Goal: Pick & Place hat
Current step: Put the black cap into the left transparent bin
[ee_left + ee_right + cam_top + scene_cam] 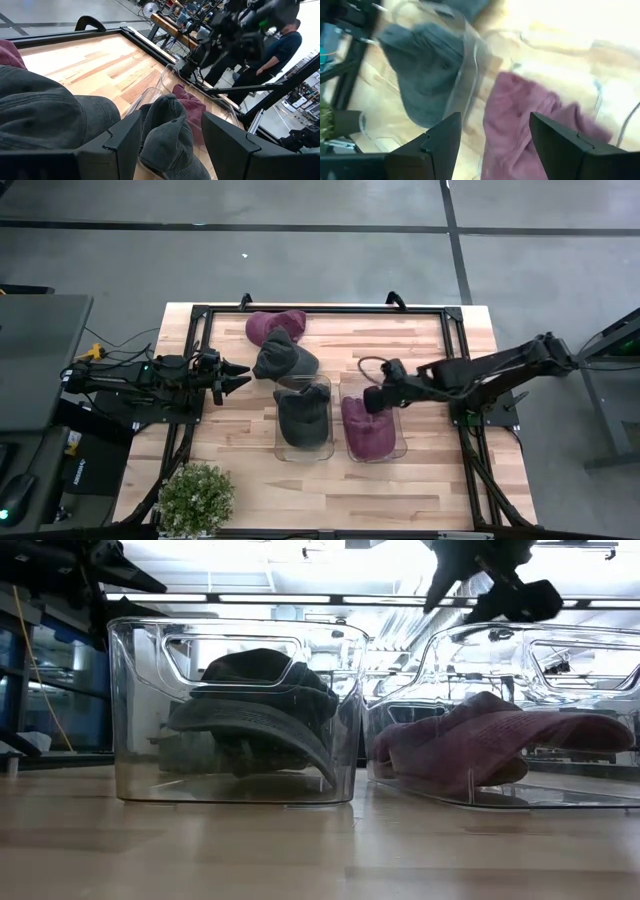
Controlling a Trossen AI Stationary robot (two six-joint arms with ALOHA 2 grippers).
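Observation:
Two clear bins stand side by side mid-table. The left bin [303, 442] holds a dark grey hat [302, 416], and the right bin [398, 442] holds a maroon hat [366, 430], which lies crumpled on the bin's floor [520, 130]. My right gripper [375, 400] hangs open above the far end of that bin, clear of the maroon hat. Two more hats lie on the table behind the bins: a grey one [283, 358] and a maroon one [277, 326]. My left gripper [240, 376] waits open just left of the loose grey hat [45, 115].
A potted plant [195, 498] stands at the near left corner. A black frame [320, 309] rims the tabletop. A thin cable loop [372, 363] hangs from my right gripper. A person [280, 50] stands beyond the table's right side. Bare wood shows in front of the bins.

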